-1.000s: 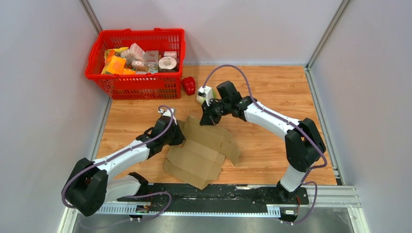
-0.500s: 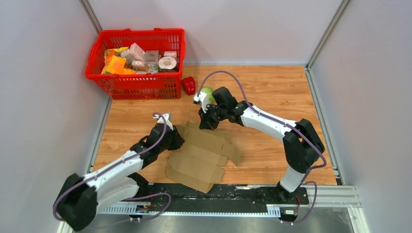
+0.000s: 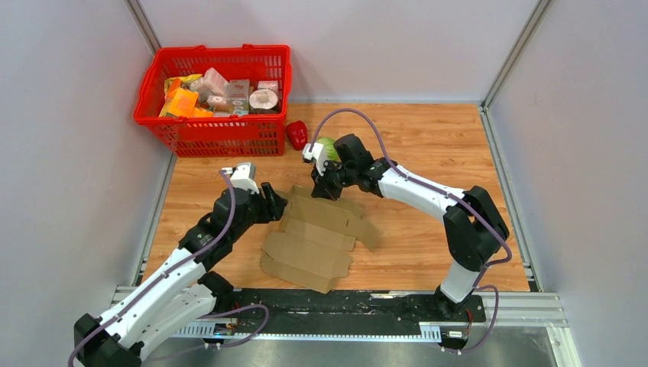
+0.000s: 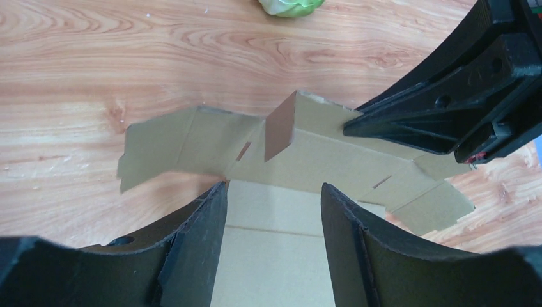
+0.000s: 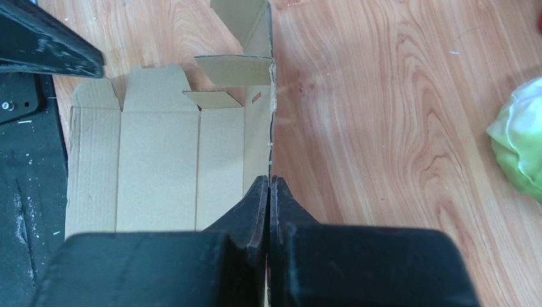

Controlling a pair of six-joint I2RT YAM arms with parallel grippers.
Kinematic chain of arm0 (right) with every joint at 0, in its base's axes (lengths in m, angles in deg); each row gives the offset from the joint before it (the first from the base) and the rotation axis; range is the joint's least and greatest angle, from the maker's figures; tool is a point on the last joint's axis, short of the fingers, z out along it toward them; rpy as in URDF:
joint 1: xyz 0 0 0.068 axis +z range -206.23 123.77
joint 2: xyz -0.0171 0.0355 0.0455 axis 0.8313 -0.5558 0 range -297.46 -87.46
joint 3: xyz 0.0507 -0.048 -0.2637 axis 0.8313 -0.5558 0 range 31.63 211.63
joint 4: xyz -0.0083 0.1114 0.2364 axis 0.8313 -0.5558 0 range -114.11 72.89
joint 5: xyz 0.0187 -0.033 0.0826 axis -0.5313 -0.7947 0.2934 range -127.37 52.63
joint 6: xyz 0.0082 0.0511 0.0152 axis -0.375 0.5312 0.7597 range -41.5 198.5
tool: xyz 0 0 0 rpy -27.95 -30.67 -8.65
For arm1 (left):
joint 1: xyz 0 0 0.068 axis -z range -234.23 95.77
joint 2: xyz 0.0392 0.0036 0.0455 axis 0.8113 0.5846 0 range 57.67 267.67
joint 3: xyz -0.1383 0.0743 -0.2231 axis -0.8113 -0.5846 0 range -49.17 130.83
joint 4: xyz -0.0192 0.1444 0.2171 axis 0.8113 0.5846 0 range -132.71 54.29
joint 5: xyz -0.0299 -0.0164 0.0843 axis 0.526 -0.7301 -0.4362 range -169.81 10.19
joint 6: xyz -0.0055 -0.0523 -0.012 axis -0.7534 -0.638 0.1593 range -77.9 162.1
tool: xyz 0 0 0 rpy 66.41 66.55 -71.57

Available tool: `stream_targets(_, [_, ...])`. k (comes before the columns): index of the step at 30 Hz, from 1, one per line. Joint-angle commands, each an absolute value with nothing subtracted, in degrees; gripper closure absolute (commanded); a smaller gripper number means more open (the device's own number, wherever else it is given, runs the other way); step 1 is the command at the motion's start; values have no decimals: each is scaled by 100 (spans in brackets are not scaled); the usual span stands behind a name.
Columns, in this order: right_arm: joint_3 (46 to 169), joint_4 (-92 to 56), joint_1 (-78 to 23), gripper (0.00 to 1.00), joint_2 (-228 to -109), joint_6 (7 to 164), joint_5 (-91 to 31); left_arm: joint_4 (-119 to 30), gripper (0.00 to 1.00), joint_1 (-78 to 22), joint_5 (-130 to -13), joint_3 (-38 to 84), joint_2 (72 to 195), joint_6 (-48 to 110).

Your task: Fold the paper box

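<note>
The paper box [image 3: 313, 237] is a brown cardboard blank lying mostly flat on the wooden table, with its far panel and several flaps raised. My left gripper [image 3: 277, 205] hovers at the blank's left side, open, and only cardboard [image 4: 300, 160] shows between its fingers [image 4: 273, 187]. My right gripper [image 3: 327, 191] is at the far edge, its jaws [image 5: 269, 180] pressed together on a raised, edge-on strip of the box [image 5: 153, 166]. In the left wrist view the right gripper's fingertips [image 4: 358, 125] meet that same edge.
A red mesh basket [image 3: 214, 99] full of packages stands at the back left. A small red object [image 3: 296, 134] and a green cabbage [image 3: 327, 145] lie just beyond the right gripper. Grey walls close in both sides; the arm rail runs along the near edge.
My left gripper has opened and risen, off the box's edge. The right gripper barely moved, still shut, and the box lies flatter.
</note>
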State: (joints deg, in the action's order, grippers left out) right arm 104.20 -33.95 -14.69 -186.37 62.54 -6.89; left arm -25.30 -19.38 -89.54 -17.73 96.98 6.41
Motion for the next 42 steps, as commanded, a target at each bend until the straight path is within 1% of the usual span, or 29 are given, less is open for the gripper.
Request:
stream_targets(1, [10405,-2879,-1510,100,-18537,6163,-318,-3171,38,-1916,-8764,-1673,9968,800])
stream_targets(4, [10528,-3073,-1510,100,-18589,6145,-213,-3260,42,-1907,-8614,-1630,10004,939])
stream_targets(8, [10546,-3275,-1370,100,-18572,6023,-274,-2709,42,-1907,-8596,-1165,10293,1484])
stream_targets(9, [10554,-3388,-1335,100,-18572,5979,-344,-2610,42,-1907,-8526,-938,10450,1659])
stream_targets(13, [10660,-3626,-1089,100,-18642,5811,-731,-2539,41,-1907,-8385,-716,10750,1924])
stream_targets(16, [10783,-3794,-974,100,-18704,5767,-995,-2320,44,-1907,-8516,-523,11023,2004])
stream_targets(18, [10748,-3733,-956,100,-18669,5819,-1030,-2214,45,-1907,-8631,-583,11050,2003])
stream_targets(27, [10669,-3671,-913,100,-18572,5890,-1021,-2591,47,-1907,-8342,-1277,10601,1767])
stream_targets(30, [10651,-3662,-877,100,-18546,5890,-1100,-2653,47,-1907,-8183,-1287,10846,1687])
stream_targets(33, [10660,-3671,-842,100,-18563,5838,-1171,-2697,48,-1907,-8296,-1226,11197,1643])
stream_targets(37, [10695,-3697,-825,100,-18555,5785,-1250,-2566,57,-1907,-8490,-988,11576,1731])
stream_targets(38, [10695,-3697,-816,100,-18546,5785,-1285,-2574,62,-1907,-8551,-953,11612,1748])
stream_targets(39, [10686,-3706,-824,100,-18528,5767,-1294,-2574,64,-1916,-8604,-909,11656,1783])
stream_targets(40, [10686,-3697,-825,100,-18519,5758,-1303,-2557,71,-1916,-8683,-900,11656,1793])
stream_targets(42, [10677,-3697,-824,100,-18493,5785,-1364,-2557,81,-1916,-8877,-874,11682,1889])
